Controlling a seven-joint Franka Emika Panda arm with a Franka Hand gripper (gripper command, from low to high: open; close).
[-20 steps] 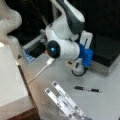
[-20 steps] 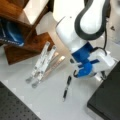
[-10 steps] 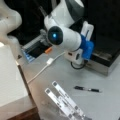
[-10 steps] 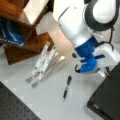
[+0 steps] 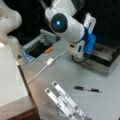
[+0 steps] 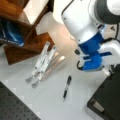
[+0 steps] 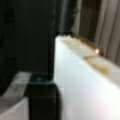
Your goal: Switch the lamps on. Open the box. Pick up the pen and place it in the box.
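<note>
A pale grey tabletop [image 5: 62, 75] lay before a dark background, with a wooden stand [image 6: 22, 42] at a front view's left. The white robot arm with its blue wrist part [image 5: 88, 42] hung over the far side of the table. Its gripper was hidden behind the arm's body in both front views, and whether the claw stood apart or together could not be told. In the wrist view a black finger [image 7: 41, 100] showed at the bottom, beside a blurred white surface with brownish marks.

The wide flat box with silver-grey sides [image 5: 105, 63] sat at a front view's right, just behind the arm; its beige inside seemed to show beneath the blue part. In a front view only its black corner [image 6: 107, 102] with a bit of its pale inside was seen at the bottom right.

The slim black pen with a silvery tip [image 5: 87, 89] lay flat on the table, apart from the box and held by nothing; it also showed in a front view [image 6: 66, 88]. Two long white strips [image 5: 63, 100] lay near it, side by side. A white cable [image 5: 46, 66] ran across the table toward the box.
</note>
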